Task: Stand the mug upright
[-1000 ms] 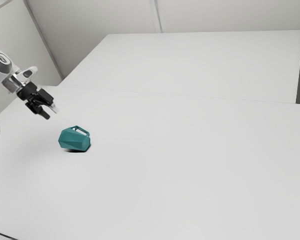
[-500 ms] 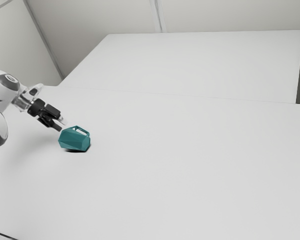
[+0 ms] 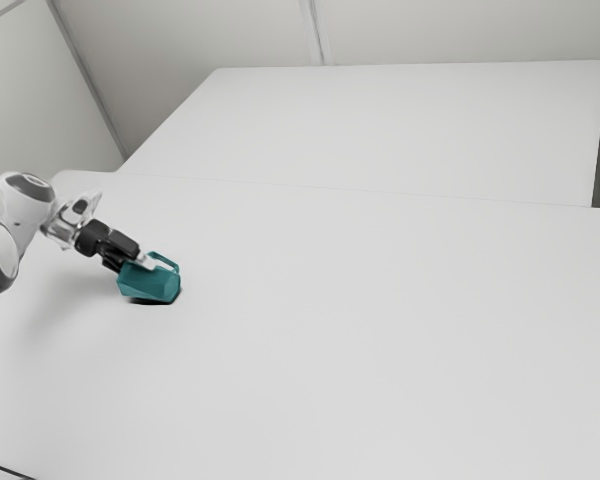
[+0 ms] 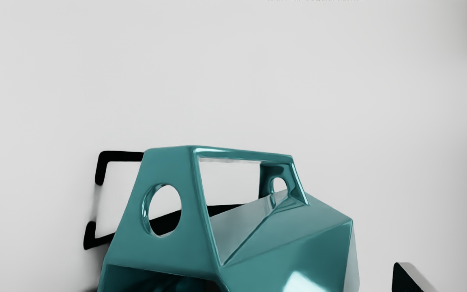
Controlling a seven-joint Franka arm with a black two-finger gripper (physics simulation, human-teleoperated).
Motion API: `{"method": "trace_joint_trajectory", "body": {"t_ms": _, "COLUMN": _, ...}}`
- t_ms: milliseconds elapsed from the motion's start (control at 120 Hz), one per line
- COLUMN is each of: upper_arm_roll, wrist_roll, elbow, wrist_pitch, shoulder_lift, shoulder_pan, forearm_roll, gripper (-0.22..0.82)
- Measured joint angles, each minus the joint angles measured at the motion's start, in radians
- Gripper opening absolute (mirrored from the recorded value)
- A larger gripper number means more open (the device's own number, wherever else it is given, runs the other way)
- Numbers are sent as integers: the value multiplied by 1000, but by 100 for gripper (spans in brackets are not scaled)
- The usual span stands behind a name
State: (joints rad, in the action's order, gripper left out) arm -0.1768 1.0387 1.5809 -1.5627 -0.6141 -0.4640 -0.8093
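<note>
Over the near end of the mug, my gripper stands open, its light fingertip overlapping the mug below the handle. The teal faceted mug lies on its side on the white table, handle upward. In the wrist view the mug has its dark mouth toward my hand, with the angular handle rising above the body. The gripper has one finger visible beside the mug, apart from its faceted side; the other finger is mostly out of sight. Whether either finger touches the mug cannot be told.
The white tabletop stretches toward the exterior view's right. Behind it is another broad white surface, with pale walls beyond. A dark cable lies at the exterior view's lower left corner.
My gripper has come down and toward the exterior view's right, from above the table to the mug. The mug has not visibly moved.
</note>
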Motion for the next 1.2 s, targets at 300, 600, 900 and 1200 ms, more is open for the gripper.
{"method": "trace_joint_trajectory", "body": {"t_ms": 300, "upper_arm_roll": -4, "wrist_roll": 32, "elbow": -5, "wrist_pitch": 24, "shoulder_lift": 23, "shoulder_pan": -4, "forearm_roll": -15, "gripper": -5}}
{"method": "trace_joint_trajectory", "body": {"t_ms": 600, "upper_arm_roll": -3, "wrist_roll": 56, "elbow": 66, "wrist_pitch": 54, "shoulder_lift": 164, "shoulder_pan": 31, "forearm_roll": -15, "gripper": -15}}
{"method": "trace_joint_trajectory", "body": {"t_ms": 900, "upper_arm_roll": -2, "wrist_roll": -10, "elbow": 131, "wrist_pitch": -101, "shoulder_lift": 339, "shoulder_pan": 247, "forearm_roll": 214, "gripper": -17}}
{"method": "trace_joint_trajectory", "body": {"t_ms": 1200, "upper_arm_roll": 0, "wrist_roll": -245, "elbow": 257, "wrist_pitch": -396, "shoulder_lift": 419, "shoulder_pan": 451, "forearm_roll": 575, "gripper": -17}}
